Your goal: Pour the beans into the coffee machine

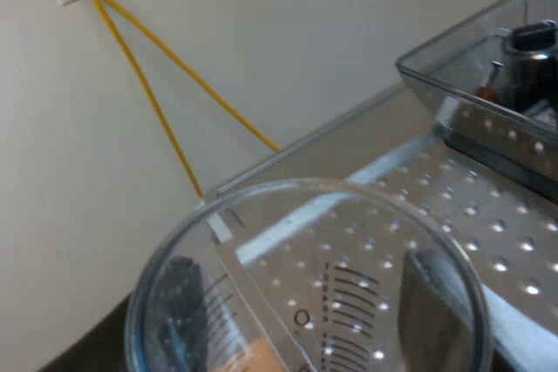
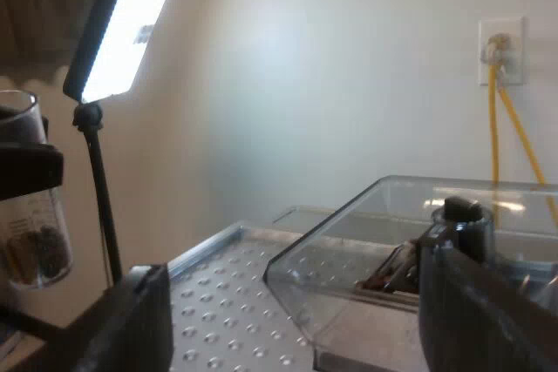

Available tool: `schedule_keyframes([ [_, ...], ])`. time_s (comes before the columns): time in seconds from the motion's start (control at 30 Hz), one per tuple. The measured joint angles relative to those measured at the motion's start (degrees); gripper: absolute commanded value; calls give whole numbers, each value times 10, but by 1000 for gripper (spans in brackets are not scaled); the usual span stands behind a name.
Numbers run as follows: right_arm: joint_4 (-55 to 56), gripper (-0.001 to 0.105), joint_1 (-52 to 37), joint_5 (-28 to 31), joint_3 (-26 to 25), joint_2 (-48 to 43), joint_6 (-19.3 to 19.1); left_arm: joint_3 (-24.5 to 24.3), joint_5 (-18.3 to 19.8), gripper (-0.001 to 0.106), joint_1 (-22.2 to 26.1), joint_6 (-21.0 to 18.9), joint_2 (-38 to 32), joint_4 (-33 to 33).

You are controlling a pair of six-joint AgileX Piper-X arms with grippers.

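perforated machine top (image 1: 488,215), measuring glass (image 1: 305,289) gripped in left tool (image 1: 305,311)

From where I sit this reads as a lab or test studio rather than a home kitchen (my judgement only). The steel-topped espresso machine (image 2: 228,302) stands before a plain off-white wall (image 2: 331,84). Beside the machine, a bright rectangular panel light (image 2: 122,28) sits on a thin black stand (image 2: 103,206). Beyond it, two yellow cables (image 2: 493,128) hang from a white wall socket (image 2: 501,50).

Left gripper (image 1: 309,307) clamps the measuring glass (image 1: 349,233), while right gripper (image 2: 305,320) has its fingers wide apart.
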Motion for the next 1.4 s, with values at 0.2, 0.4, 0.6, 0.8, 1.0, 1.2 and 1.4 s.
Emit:
schedule_keyframes([
  [0.2, 23, 62, 0, 5, 0, -14, 0, -41, 0, 28, -8, 0, 30, 0],
  [0.4, 29, 62, 0, 5, 0, -15, 0, -59, -26, 28, -39, 34, 53, -1],
  [0.6, 29, 62, 0, 5, 0, -19, 0, -59, -37, 28, -41, 51, 67, -1],
  [0.8, 29, 62, 0, 5, 0, -24, 0, -59, -46, 28, -49, 67, 67, -9],
  [1.0, 29, 62, 0, 9, 0, -24, 0, -90, -62, 28, -62, 75, 89, -13],
  [1.2, 29, 62, 0, 9, 0, -24, 0, -150, -73, 28, -77, 75, 134, 5],
  [1.4, 29, 62, 0, 9, 0, -25, 0, -190, -76, 28, -80, 75, 169, 23],
])
